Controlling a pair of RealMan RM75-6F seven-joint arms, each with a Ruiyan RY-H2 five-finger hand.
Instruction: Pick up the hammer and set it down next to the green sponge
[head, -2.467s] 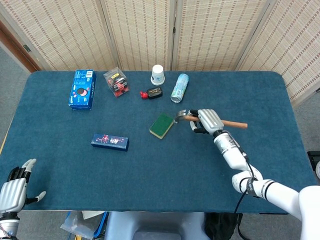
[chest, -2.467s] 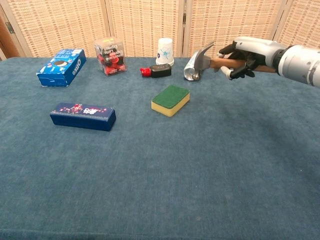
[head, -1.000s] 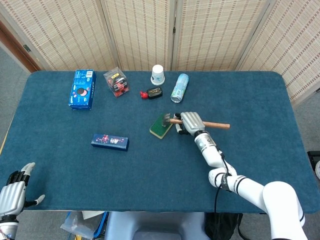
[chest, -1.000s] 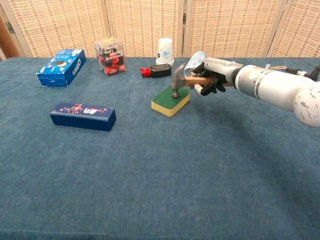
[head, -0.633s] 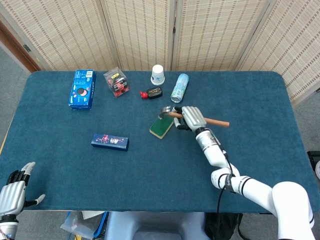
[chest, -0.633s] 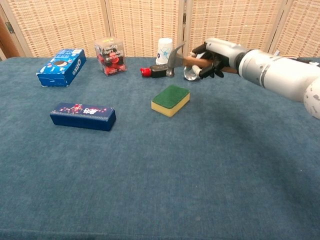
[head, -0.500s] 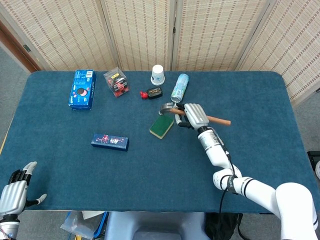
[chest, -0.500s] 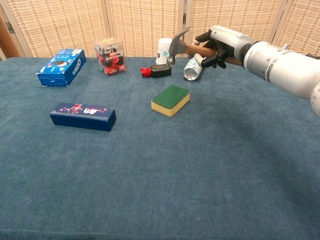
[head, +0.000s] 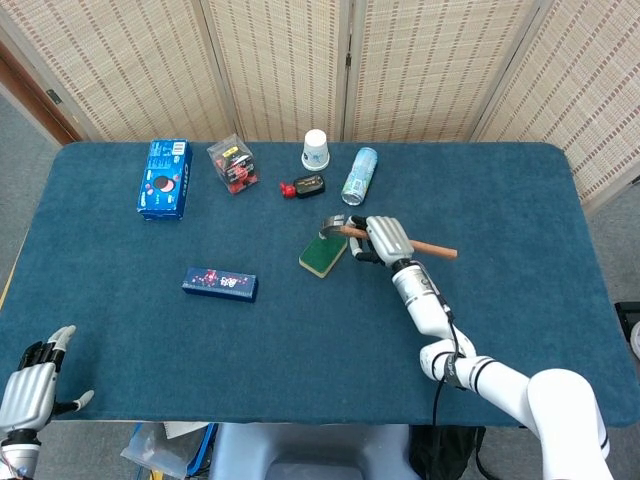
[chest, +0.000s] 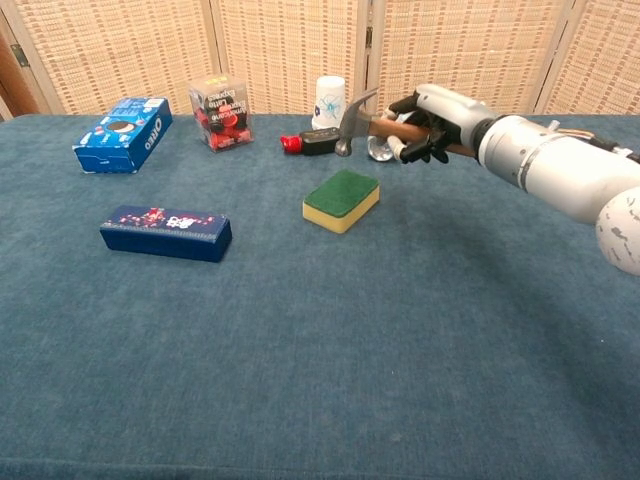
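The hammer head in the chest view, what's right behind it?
Behind the hammer held by the right hand stand the white paper cup and the black and red gadget. The silver can is mostly covered by hammer and fingers.

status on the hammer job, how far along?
Pickup done: the right robot hand grips the hammer by its handle, holding it in the air above the green sponge. Left: lower it onto the table beside the sponge and let go.

Wood-handled, metal-headed hammer
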